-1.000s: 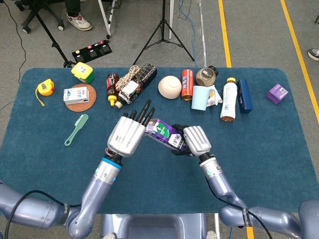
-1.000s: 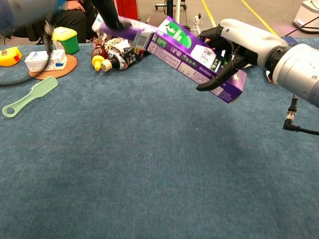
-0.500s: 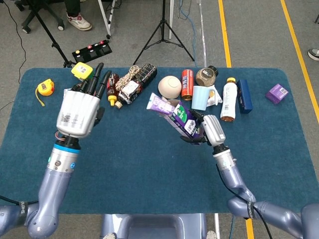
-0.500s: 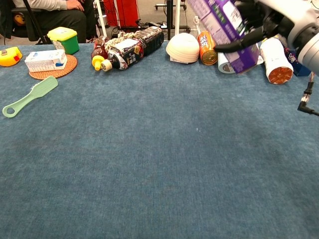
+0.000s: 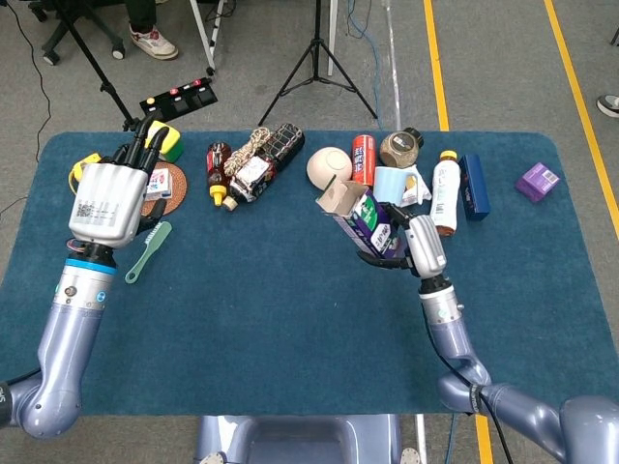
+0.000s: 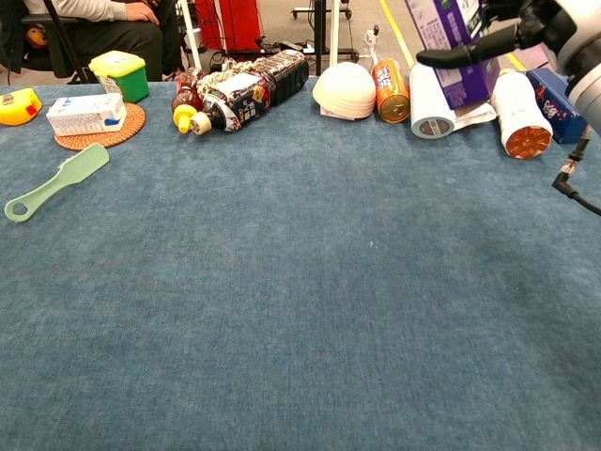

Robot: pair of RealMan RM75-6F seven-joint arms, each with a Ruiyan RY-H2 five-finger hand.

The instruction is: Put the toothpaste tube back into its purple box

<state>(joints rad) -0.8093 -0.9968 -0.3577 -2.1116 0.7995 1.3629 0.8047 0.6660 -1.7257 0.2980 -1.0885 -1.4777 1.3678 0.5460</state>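
My right hand [image 5: 423,244] grips the purple toothpaste box [image 5: 365,219] above the table, right of centre. The box stands nearly upright with its cardboard flap [image 5: 338,196] open at the top. No toothpaste tube shows outside the box; I cannot see inside it. In the chest view the box [image 6: 449,38] sits at the top right, with dark fingers [image 6: 470,54] wrapped across its front. My left hand [image 5: 104,200] is raised over the table's left side, far from the box, fingers stretched upward and holding nothing.
A green brush [image 5: 147,251] lies at the left. Along the back stand a yellow tape measure [image 5: 85,171], bottles [image 5: 248,168], a cream bowl [image 5: 329,168], a red can [image 5: 363,163], a pale blue cup [image 5: 389,190] and a white bottle [image 5: 444,194].
My left hand let go and swung away to the far left. My right hand lifted the box and tipped it upright; the tube end that stuck out no longer shows.
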